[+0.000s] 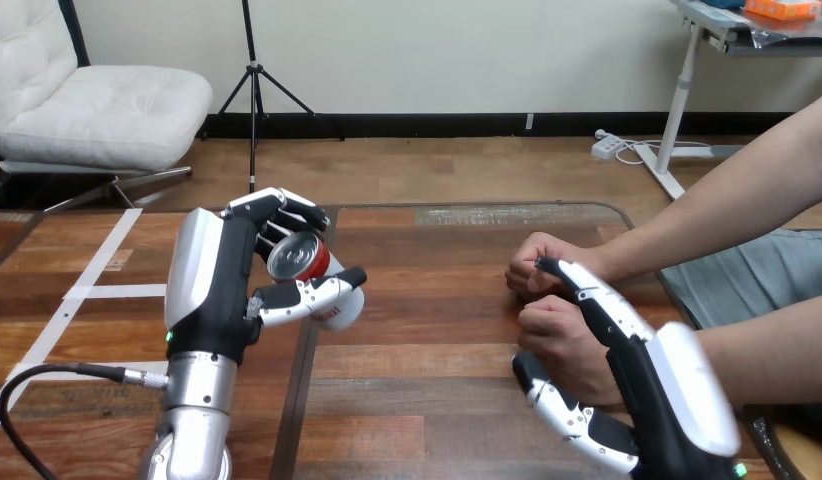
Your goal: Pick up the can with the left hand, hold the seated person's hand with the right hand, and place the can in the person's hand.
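- The wooden table (pixel 427 380) has a wide stretch of bare wood in its middle, between the can on the left and the person's hands on the right.
- The table's far edge runs just beyond the left hand's fingertips. A seam in the tabletop runs from below the can to the near edge.
- White tape strips (pixel 97 270) lie on the left part of the table, left of the left forearm and apart from the can.
- The left hand (pixel 232 290) rises upright from its silver forearm at the near left. Its fingers curl over the far side of the red can (pixel 299 258) and its thumb crosses the near side, so it is grasping the can.
- The can is tilted, its silver top facing back toward the camera. It is well apart from the person's hands.
- The right hand (pixel 652 385) reaches in from the near right corner, its back facing right.
- Its fingers (pixel 587 290) are straight, unclenched, above the person's nearer hand (pixel 559 338), their tips in the air above the person's farther hand (pixel 535 262). Its thumb (pixel 562 405) lies at the near side of the nearer hand.
- Both of the person's hands are curled, close together, with forearms coming in from the right.
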Motion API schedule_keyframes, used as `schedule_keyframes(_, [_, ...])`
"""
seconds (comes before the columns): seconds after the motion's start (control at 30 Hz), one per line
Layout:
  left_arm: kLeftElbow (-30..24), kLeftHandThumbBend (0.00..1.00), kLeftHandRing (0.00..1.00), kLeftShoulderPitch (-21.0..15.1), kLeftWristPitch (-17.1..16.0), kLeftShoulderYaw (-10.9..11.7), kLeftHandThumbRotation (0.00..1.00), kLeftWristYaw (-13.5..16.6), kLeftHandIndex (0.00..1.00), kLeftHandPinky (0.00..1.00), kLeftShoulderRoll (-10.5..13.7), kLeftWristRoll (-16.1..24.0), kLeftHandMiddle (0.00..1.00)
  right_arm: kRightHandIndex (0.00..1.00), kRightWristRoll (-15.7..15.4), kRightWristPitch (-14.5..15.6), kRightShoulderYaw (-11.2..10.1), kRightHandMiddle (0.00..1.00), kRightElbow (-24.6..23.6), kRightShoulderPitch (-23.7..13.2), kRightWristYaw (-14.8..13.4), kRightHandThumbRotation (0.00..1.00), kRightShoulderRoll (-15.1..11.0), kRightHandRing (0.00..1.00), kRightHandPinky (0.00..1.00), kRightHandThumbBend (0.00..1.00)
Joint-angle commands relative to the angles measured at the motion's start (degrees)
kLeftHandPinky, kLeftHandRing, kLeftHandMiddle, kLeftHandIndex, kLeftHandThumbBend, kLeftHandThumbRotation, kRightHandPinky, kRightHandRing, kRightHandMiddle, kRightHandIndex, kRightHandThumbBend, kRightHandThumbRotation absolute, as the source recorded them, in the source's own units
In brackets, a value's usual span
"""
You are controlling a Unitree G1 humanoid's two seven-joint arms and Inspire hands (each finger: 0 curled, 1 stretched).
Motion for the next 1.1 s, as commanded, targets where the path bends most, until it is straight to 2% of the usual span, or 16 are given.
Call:
schedule_keyframes(0.0, [-3.69, 0.71, 0.39, -1.94, -0.08, 1.24, 0.0, 0.04, 0.49, 0.32, -0.54, 0.18, 0.47, 0.93, -5.79, 1.38, -2.63, 0.97, -6.29, -3.54, -2.8, 0.37, -3.4, 0.98, 0.96, 0.59])
schedule_keyframes(0.13, [-4.13, 0.71, 0.39, -1.66, 0.25, 1.24, 0.0, -0.3, 0.49, 0.32, -0.74, 0.13, 0.47, 0.93, -9.36, 4.18, -3.62, 0.99, -9.16, -3.46, -2.58, 0.33, -5.07, 0.99, 0.98, 0.64])
schedule_keyframes(0.2, [-4.22, 0.71, 0.39, -1.62, 0.36, 1.21, 0.0, -0.26, 0.49, 0.32, -0.77, 0.29, 0.47, 0.93, -10.12, 4.9, -3.85, 0.99, -9.85, -3.5, -2.57, 0.28, -5.73, 1.0, 0.99, 0.69])
schedule_keyframes(0.4, [-3.99, 0.71, 0.39, -1.6, -0.08, 1.05, 0.0, -0.13, 0.49, 0.32, -0.85, 0.54, 0.46, 0.92, -11.62, 8.56, -4.79, 1.0, -12.76, -3.59, 0.18, 0.19, -8.26, 1.0, 1.0, 0.76])
schedule_keyframes(0.47, [-3.99, 0.71, 0.39, -1.54, -0.15, 1.02, 0.0, -0.22, 0.49, 0.32, -0.92, 0.51, 0.47, 0.91, -12.43, 10.42, -5.03, 0.99, -13.83, -3.74, 1.71, 0.16, -9.2, 1.0, 1.0, 0.78])
schedule_keyframes(0.53, [-3.76, 0.7, 0.39, -1.49, -0.2, 0.73, 0.0, 0.1, 0.49, 0.32, -1.08, 1.08, 0.47, 0.91, -15.72, 14.98, -5.55, 0.98, -15.09, -5.09, 6.61, 0.15, -12.33, 1.0, 1.0, 0.81])
schedule_keyframes(0.63, [-3.71, 0.7, 0.39, -1.42, -0.13, 0.61, 0.0, 0.22, 0.49, 0.32, -1.21, 1.42, 0.47, 0.91, -18.21, 18.19, -5.68, 0.98, -16.06, -5.97, 10.27, 0.14, -13.82, 1.0, 1.0, 0.83])
schedule_keyframes(0.83, [-3.3, 0.7, 0.4, -1.5, -0.37, 0.79, 0.0, 0.14, 0.49, 0.33, -1.4, 1.67, 0.47, 0.92, -21.63, 22.19, -4.93, 0.97, -17.6, -6.99, 14.79, 0.17, -15.05, 1.0, 1.0, 0.84])
schedule_keyframes(1.07, [-2.95, 0.7, 0.4, -1.55, -0.52, 1.03, 0.0, -0.35, 0.49, 0.33, -1.58, 1.37, 0.47, 0.91, -24.13, 24.97, -3.76, 0.96, -17.62, -8.49, 18.3, 0.18, -17.24, 1.0, 1.0, 0.86])
